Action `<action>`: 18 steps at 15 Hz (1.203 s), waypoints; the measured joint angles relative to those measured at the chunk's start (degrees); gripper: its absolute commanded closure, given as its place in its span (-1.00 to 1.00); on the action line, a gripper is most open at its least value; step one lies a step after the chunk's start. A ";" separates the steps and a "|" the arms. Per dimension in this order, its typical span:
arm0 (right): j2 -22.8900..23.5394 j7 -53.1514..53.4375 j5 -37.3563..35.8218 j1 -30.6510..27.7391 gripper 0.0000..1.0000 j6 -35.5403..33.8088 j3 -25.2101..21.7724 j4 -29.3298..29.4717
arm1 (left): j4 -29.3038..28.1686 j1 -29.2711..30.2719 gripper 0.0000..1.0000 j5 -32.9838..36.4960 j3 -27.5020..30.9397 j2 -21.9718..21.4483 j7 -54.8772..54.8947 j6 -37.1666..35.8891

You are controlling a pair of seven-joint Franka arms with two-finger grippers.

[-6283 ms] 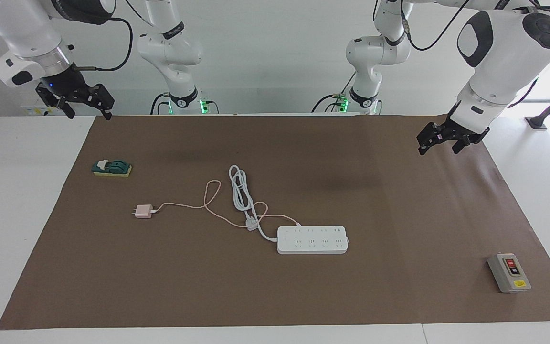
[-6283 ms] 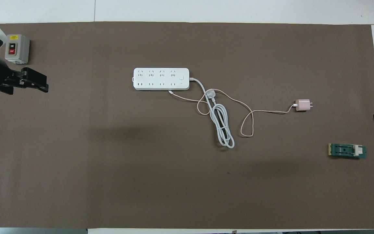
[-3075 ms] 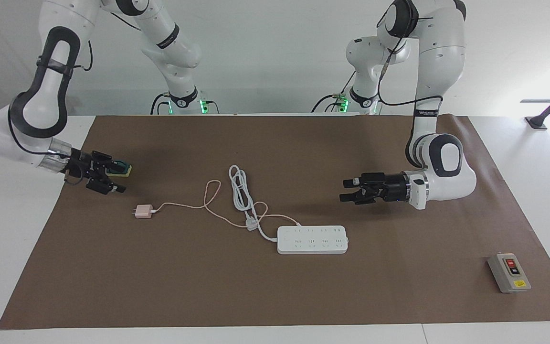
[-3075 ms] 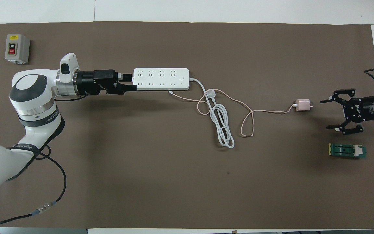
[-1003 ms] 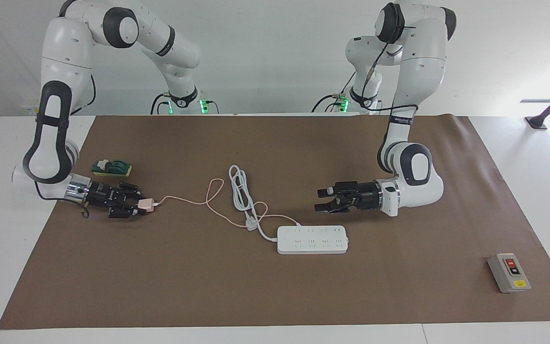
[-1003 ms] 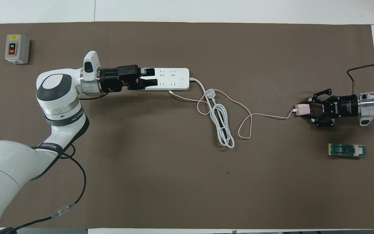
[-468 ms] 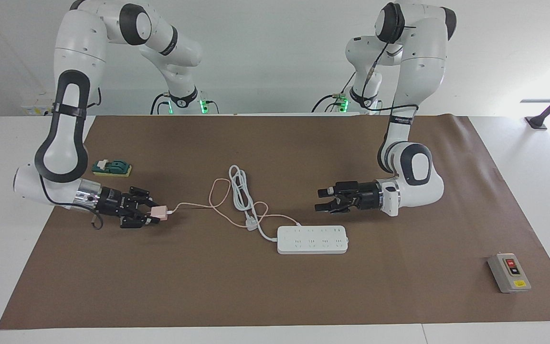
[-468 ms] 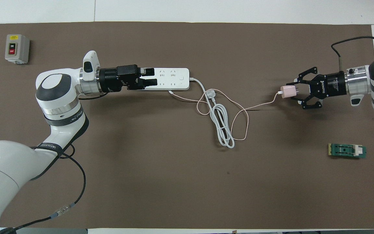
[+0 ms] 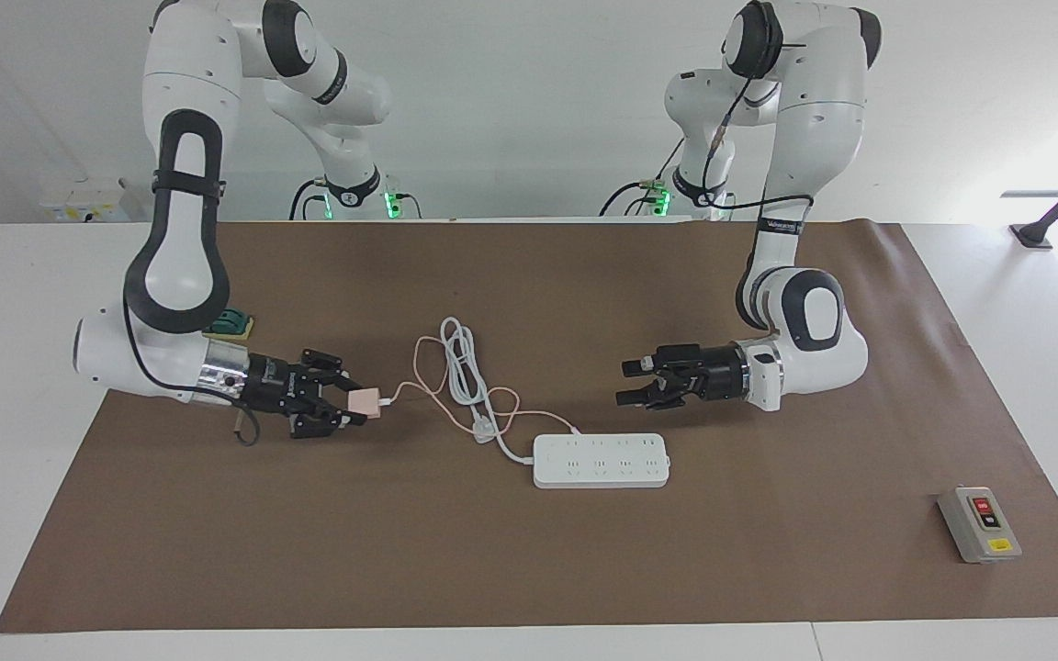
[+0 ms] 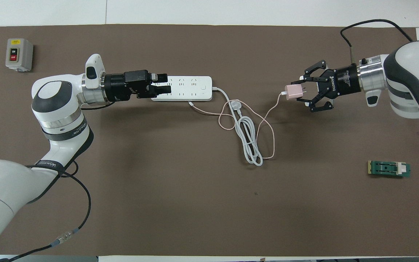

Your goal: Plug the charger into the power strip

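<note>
The pale-pink charger [image 9: 365,402] is held in my right gripper [image 9: 353,405], well above the mat. It is level with the power strip and toward the right arm's end of it. It also shows in the overhead view [image 10: 293,91], with the right gripper [image 10: 303,93] shut on its pronged end. Its thin pink cable [image 10: 272,125] trails in loops to the white power strip [image 9: 601,461]. My left gripper [image 9: 625,382] is open and empty. It hovers above the power strip [image 10: 191,88], over the end toward the left arm [image 10: 163,83], without touching it.
The strip's thick white cord [image 10: 249,143] lies coiled with its three-pin plug [image 10: 235,105] between the charger and the strip. A grey switch box [image 10: 19,54] sits at the left arm's end. A green block [image 10: 388,169] lies at the right arm's end.
My right gripper has carried the charger toward the power strip, dragging the pink cable's loops along. My left gripper has drawn back slightly over the strip's end.
</note>
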 measured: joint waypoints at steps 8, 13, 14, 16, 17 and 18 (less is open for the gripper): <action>-0.01 14.41 0.26 12.47 1.00 9.99 0.22 3.07 | -0.02 0.13 -1.00 0.03 0.00 -0.33 -0.17 -0.02; -0.01 24.54 0.27 21.77 1.00 18.08 0.31 6.89 | -0.01 1.24 -1.00 2.81 0.09 -0.92 -0.37 -0.02; 0.05 25.06 0.27 23.30 1.00 19.07 0.30 7.26 | -0.01 1.38 -1.00 3.14 0.10 -1.04 -0.53 -0.02; 0.37 25.55 0.27 26.03 1.00 21.62 0.30 7.60 | -0.01 1.39 -1.00 3.33 0.05 -1.11 -0.65 -0.02; 0.68 26.00 0.27 27.23 1.00 23.00 0.29 7.81 | -0.01 1.39 -1.00 3.35 -0.01 -1.11 -0.68 -0.03; 1.06 26.99 0.27 28.31 1.00 24.22 0.30 8.25 | -0.01 1.38 -1.00 3.37 -0.06 -1.11 -0.72 -0.08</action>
